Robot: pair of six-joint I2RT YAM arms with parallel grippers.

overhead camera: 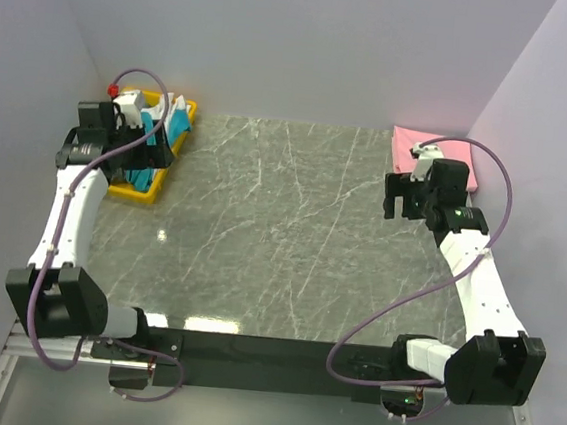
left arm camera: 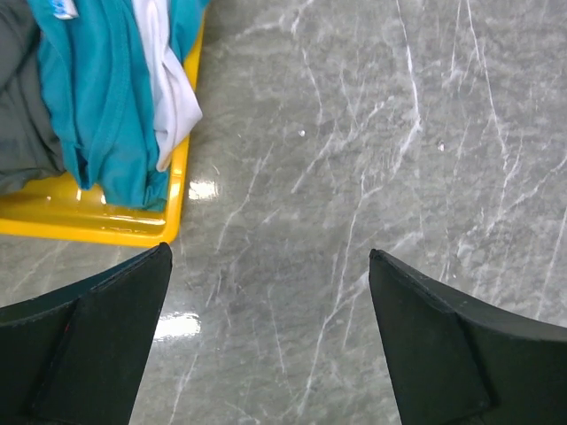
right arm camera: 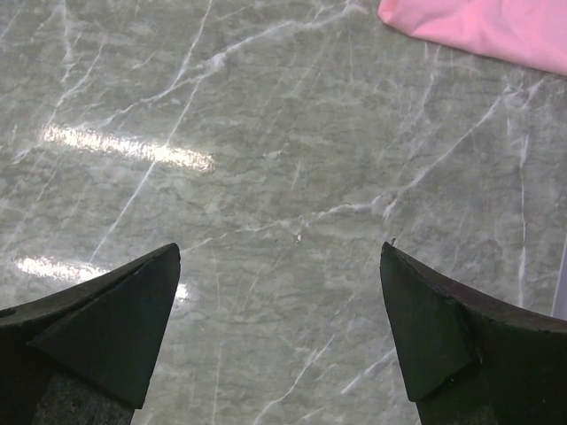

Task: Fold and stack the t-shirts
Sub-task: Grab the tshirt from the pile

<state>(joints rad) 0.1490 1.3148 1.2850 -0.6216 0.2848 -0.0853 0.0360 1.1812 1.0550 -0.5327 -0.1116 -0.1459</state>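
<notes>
Left gripper (left arm camera: 268, 252) hanging spread wide, gripping nothing, just beside yellow tray (left arm camera: 89, 228) corner. Right gripper (right arm camera: 279, 248) likewise gaping, empty, well apart from tray. Teal shirt (left arm camera: 97, 88), white shirt (left arm camera: 173, 88), grey shirt (left arm camera: 18, 115) lying bunched inside tray. Pink shirt (overhead camera: 405, 149) lying folded, far across table (overhead camera: 282, 232) from tray. Step likely: fetching next shirt. Next move calling for left gripper reaching into tray, pinching single shirt.

The desk (overhead camera: 282, 232) is a glossy grey-green slab veined with white like marble, catching bright glare near its front edge. A yellow tray (overhead camera: 132, 195) sits in the far left corner. A pink t-shirt (overhead camera: 404, 149) lies flat and folded in the far right corner, well apart from the tray.
</notes>
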